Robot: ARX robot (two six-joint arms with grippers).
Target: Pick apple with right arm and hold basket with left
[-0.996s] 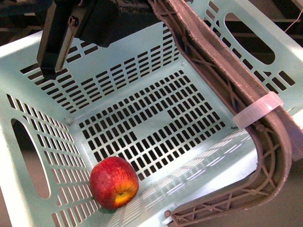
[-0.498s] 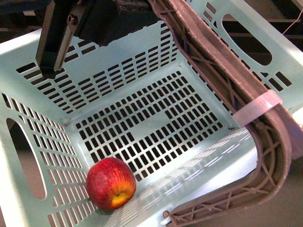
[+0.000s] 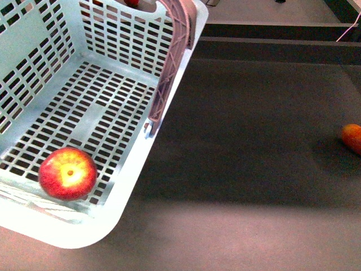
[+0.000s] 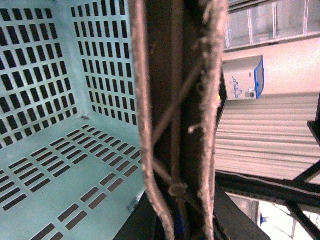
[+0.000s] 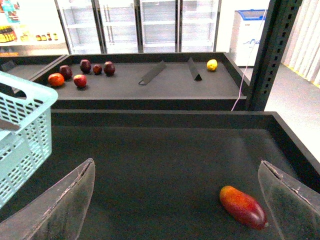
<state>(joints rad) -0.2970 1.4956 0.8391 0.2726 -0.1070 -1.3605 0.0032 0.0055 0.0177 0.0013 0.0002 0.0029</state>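
The red apple (image 3: pixel 67 173) with a yellow blush lies on the slotted floor of the pale green basket (image 3: pixel 135 169), near its front corner, in the front view. The basket's brown handle (image 3: pixel 169 73) stands upright along its right rim. In the left wrist view my left gripper (image 4: pixel 182 227) is shut on that handle (image 4: pixel 175 100), with the basket's inside (image 4: pixel 60 125) beside it. My right gripper (image 5: pixel 177 200) is open and empty over the dark shelf. Neither gripper shows in the front view.
An oblong orange-red fruit (image 5: pixel 242 206) lies on the dark shelf between my right fingers, also at the front view's right edge (image 3: pixel 351 137). Several dark and red fruits (image 5: pixel 80 70) and a yellow one (image 5: pixel 212 64) lie on the far shelf. A raised shelf edge (image 3: pixel 271 42) runs behind.
The basket has shifted far to the left and higher in the front view, and the shelf and the oblong fruit have come into view. The apple stays inside the basket. The left gripper has left the front view.
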